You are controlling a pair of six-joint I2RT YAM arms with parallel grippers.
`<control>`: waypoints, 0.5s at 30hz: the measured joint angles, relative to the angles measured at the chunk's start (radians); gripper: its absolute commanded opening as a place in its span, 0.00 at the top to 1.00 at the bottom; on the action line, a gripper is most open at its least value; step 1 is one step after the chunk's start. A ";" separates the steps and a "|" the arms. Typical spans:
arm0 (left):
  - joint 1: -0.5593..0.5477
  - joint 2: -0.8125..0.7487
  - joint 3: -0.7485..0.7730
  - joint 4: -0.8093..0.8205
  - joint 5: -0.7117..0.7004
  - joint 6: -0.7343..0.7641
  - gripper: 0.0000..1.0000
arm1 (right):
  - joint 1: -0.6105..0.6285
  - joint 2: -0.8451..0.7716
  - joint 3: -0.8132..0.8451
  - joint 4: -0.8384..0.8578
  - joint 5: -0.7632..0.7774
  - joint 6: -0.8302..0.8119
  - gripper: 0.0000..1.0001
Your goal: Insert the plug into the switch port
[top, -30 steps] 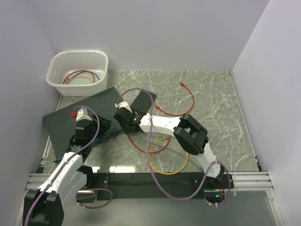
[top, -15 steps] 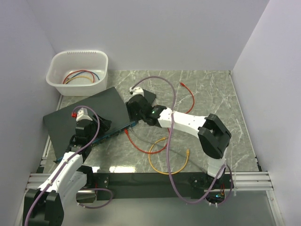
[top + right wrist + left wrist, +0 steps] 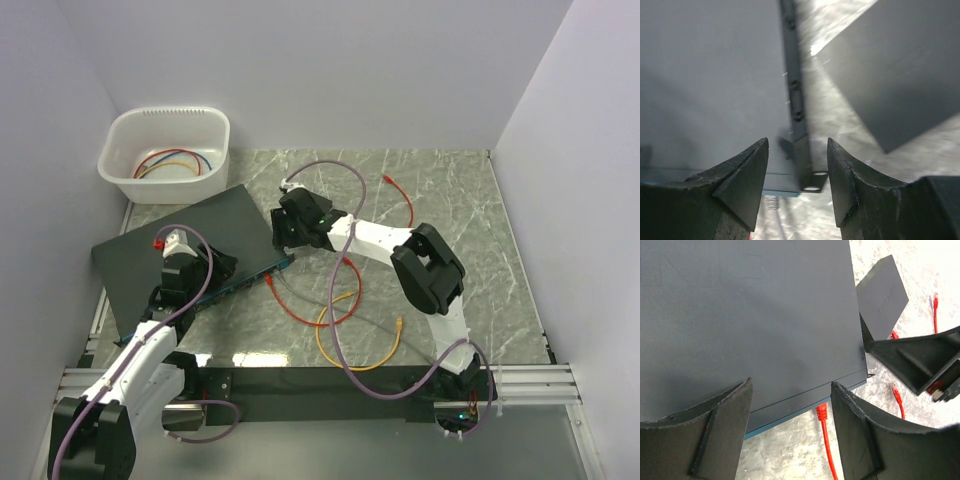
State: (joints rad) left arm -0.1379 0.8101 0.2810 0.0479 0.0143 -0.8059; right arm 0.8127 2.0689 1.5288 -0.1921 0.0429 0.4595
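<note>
- Two grippers stand open, nothing held: left gripper (image 3: 790,390) over the switch (image 3: 740,315), right gripper (image 3: 796,150) astride its right corner, shifted up-frame within the last second.
- Plug (image 3: 821,412)?
- Unmoved, against the teal front face (image 3: 782,417), lower centre of the left wrist view. Probably released; whether a port holds it cannot be told.

1. White tub (image 3: 165,190) holding coloured cable coils (image 3: 170,162): well beyond the left pincer (image 3: 222,272).
2. Small black box (image 3: 882,295): just beside the right pincer (image 3: 280,238).
3. Orange-yellow cable (image 3: 388,355): looped on the desk (image 3: 460,230), nearside of the right pincer.
</note>
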 measured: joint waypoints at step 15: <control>0.000 0.037 0.000 0.002 0.000 0.000 0.31 | 0.056 -0.024 -0.087 0.087 -0.045 0.065 0.44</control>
State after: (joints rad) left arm -0.1379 0.8467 0.2810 0.0498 0.0143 -0.8059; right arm 0.8684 2.0453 1.4414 -0.1055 -0.0017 0.5247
